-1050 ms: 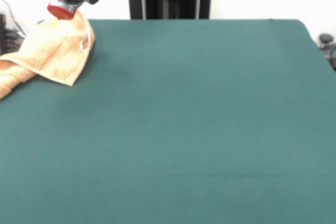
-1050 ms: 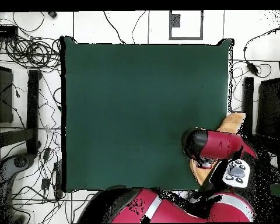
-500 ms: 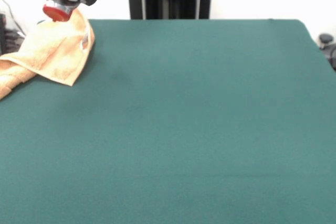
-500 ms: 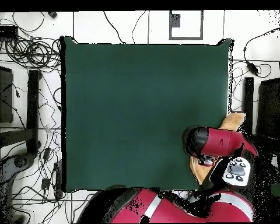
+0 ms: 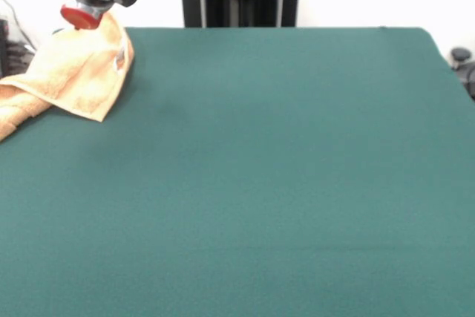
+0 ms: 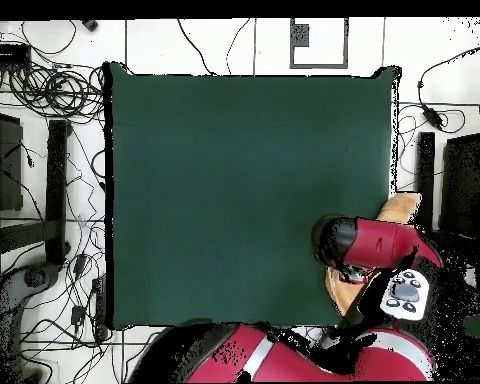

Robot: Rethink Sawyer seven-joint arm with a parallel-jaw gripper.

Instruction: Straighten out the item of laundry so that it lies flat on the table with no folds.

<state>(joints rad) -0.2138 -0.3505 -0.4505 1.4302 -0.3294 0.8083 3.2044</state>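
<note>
Since a second ago the gripper (image 5: 80, 17) has shifted slightly sideways at the folded towel (image 5: 74, 72) at the table (image 5: 282, 168)'s far-left corner; its grip is hidden, and nothing is flattened yet.

Bright, even light; the table (image 5: 282, 168) shows no glare, only a faint soft shadow beside the towel (image 5: 74, 72); background wall washed out white.

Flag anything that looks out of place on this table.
The tan towel sits crumpled and folded at a corner of the green table, part of it draped past the edge. The gripper is at its top fold.
</note>
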